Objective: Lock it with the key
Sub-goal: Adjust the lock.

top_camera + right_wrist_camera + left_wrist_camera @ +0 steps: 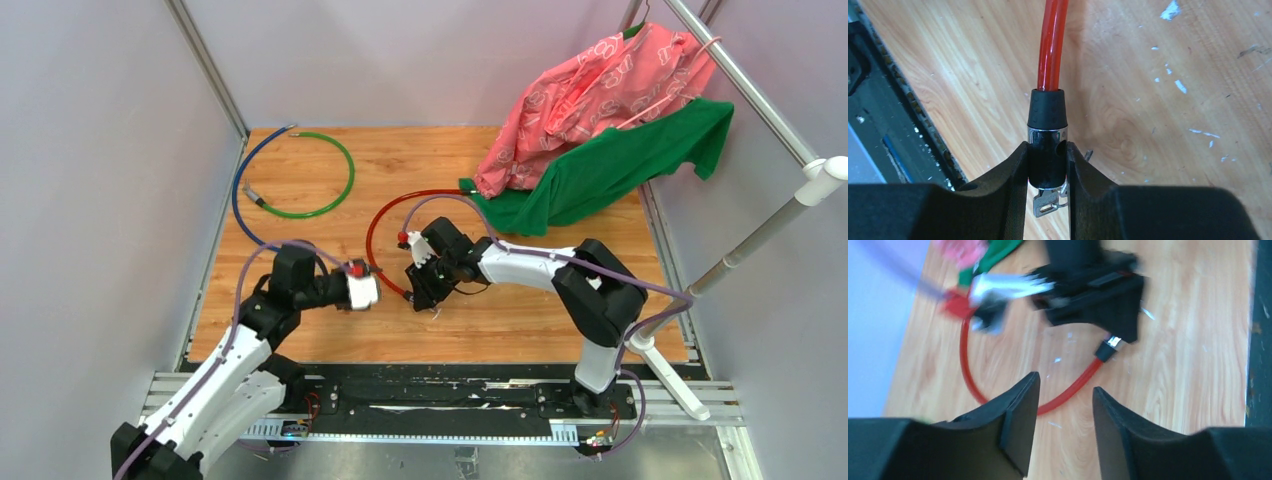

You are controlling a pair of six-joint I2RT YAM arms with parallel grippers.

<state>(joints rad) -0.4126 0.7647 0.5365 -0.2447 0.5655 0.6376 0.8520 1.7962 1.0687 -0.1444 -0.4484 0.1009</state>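
At about ten o'clock on the pale wooden tabletop lie a thin blue cable and a bright green cable loop, both well apart from the work.

The left gripper hovers well up near the table's centre. Its black fingers are spread and nothing is between them. Its wrist view is smeared, so I cannot say how close it is to the lock.

Just beside it, at its three o'clock in the overhead view, the glossy red cable loop curves across the boards. One end of the loop finishes in a black rubber-collared lock barrel with a chrome ring. The right gripper is pressed onto the sides of that barrel.

The tiny silver metal key hangs on its ring at the barrel's six o'clock, tucked down between the right fingers. It appears to sit at the keyhole end, though whether it is seated there is hidden.

At two o'clock a crumpled pink printed cloth and a green cloth drape from a rail.

The risk is that the key is small and half shielded. The left fingers could close on the right fingers or on the ring instead of the key. A sideways nudge might also twist the round barrel in its hold or pull the key free.
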